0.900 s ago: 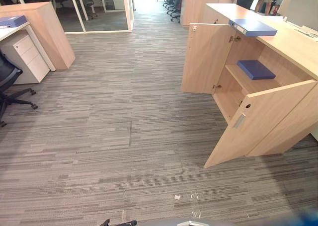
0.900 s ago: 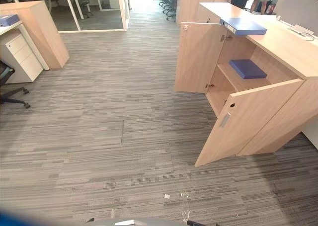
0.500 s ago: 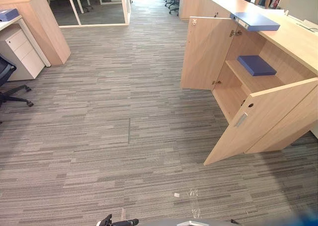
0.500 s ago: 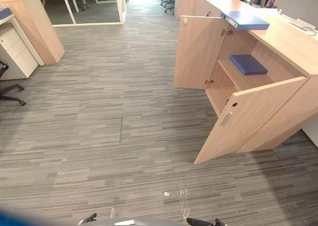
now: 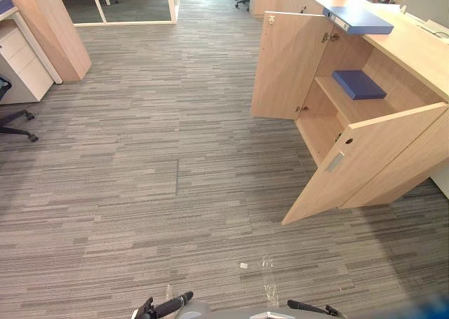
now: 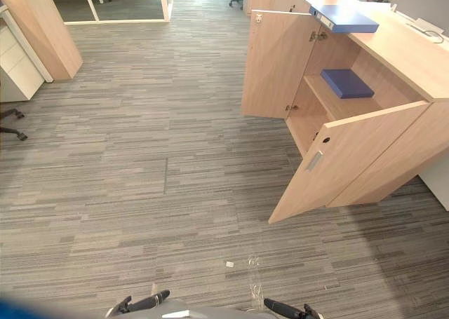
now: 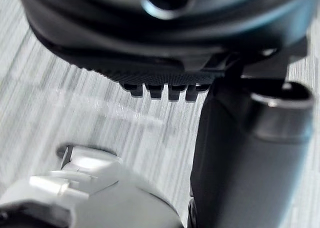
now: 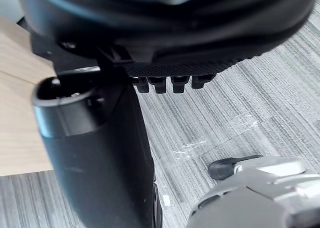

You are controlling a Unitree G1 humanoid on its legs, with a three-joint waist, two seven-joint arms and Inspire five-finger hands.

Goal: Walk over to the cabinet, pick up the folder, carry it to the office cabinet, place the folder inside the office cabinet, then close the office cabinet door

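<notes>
Blue folder (image 5: 360, 20) flat atop cabinet (image 5: 414, 49), spine along front edge

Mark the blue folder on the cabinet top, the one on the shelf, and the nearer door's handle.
Folder on top (image 5: 361, 21): left eye view, middle of its blue cover.
Folder on shelf (image 5: 359, 84): left eye view, middle of its cover.
Door handle (image 5: 335, 162): left eye view, middle of the metal bar.

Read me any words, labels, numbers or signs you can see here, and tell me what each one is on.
No text can be read.
The top folder and the shelf folder show plain blue covers; any print on them is too small to tell.
The cabinet bears no visible label.
</notes>
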